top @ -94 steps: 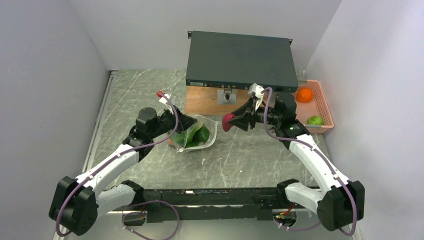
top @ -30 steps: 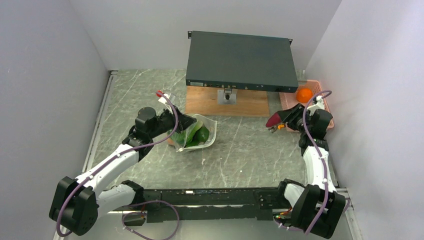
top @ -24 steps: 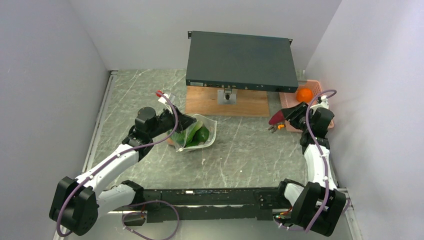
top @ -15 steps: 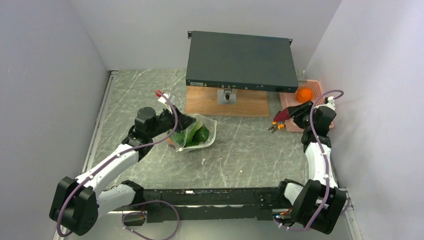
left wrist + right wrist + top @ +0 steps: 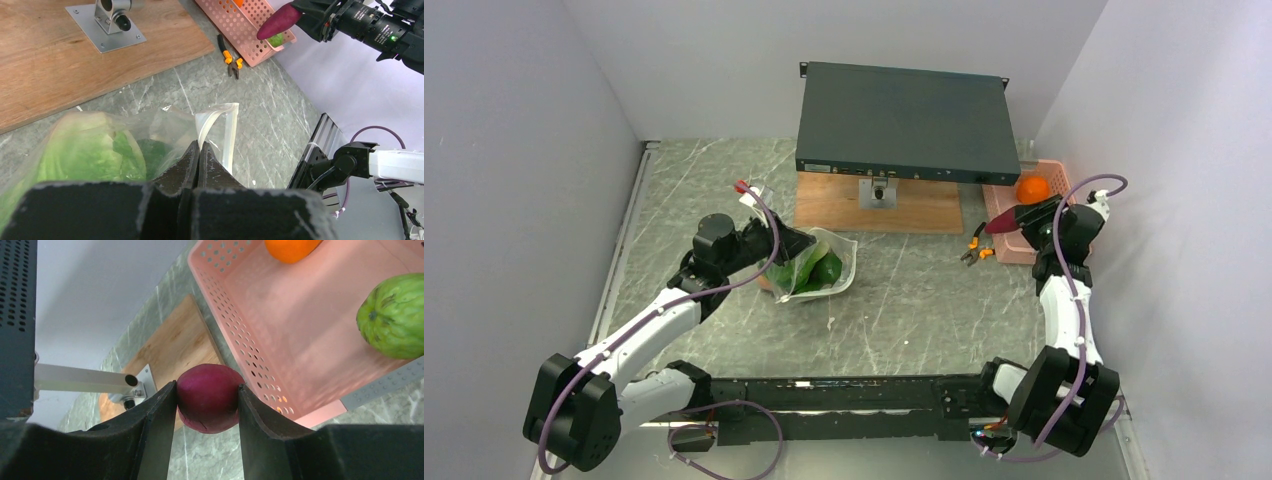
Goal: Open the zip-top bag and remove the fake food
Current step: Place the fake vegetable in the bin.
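Grey marbled worktop (image 5: 904,300) between white walls carries a dark flat box (image 5: 902,120) on a wooden board (image 5: 834,205) at the back; a pink basket (image 5: 280,325) at the far right holds an orange ball (image 5: 1031,189) and a round green piece (image 5: 395,315); orange-handled pliers (image 5: 974,250) lie just beside its left wall; the right hand (image 5: 206,390) pinches a dark purple piece (image 5: 1001,223) over the basket's left edge; the left hand (image 5: 198,150), pressed together, clamps the zip-top bag (image 5: 165,125) by its rim, left of centre; lettuce (image 5: 85,150) lies inside.
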